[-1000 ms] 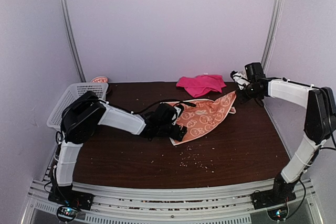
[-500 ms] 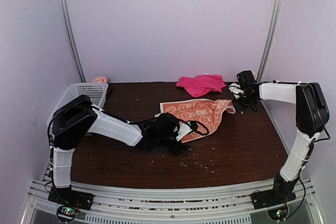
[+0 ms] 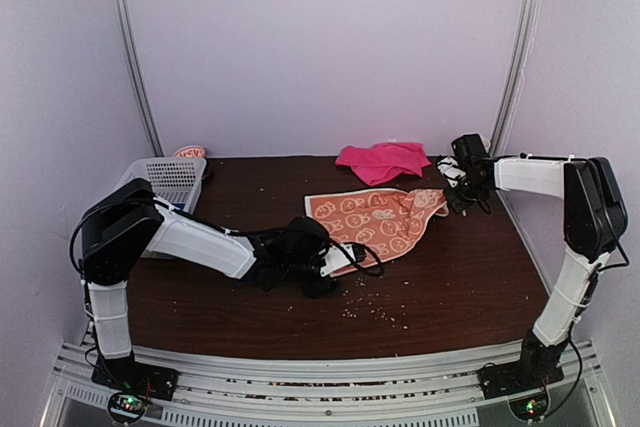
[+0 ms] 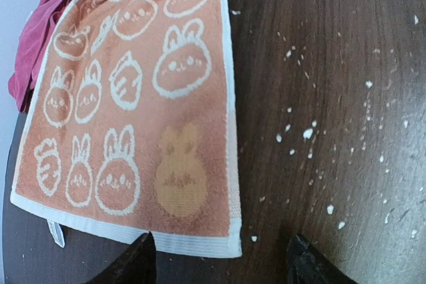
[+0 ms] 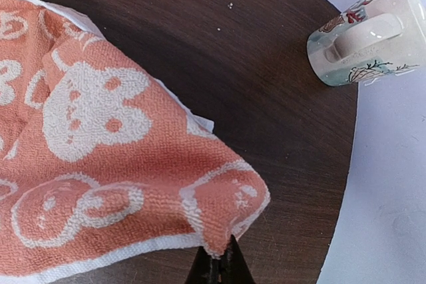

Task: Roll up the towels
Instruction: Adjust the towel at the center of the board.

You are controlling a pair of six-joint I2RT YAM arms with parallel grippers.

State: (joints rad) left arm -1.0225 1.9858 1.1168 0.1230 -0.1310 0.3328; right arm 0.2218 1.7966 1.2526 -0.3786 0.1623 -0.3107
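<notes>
"Which one are they working on?"

"The orange towel (image 3: 378,217). It's spread flat on the desk (image 3: 460,287) between the two arms. The right jaws are pressed together on one corner, and the cloth is bunched up a little where they pinch it. The left jaws are down low at the opposite short hem. They stand apart, with the hem's corner lying just ahead between the two dark fingertips (image 4: 141,265), and nothing is gripped."

"And the other one?"

"The pink towel (image 3: 383,160) lies crumpled ahead of the right jaws, past the orange one's edge, with nothing touching it. A mug (image 5: 363,38) stands upright off to their right."

"So has the rolling begun?"

"I'd say not. There isn't a single turn in the cloth. To me this is the very start of the first roll. The left jaws would next need to close on that hem and turn it over toward the right jaws, with the far corner held taut. The hem is thin and flat on the wood, so the tips have to get right down to the desk or they'll catch nothing."
</notes>
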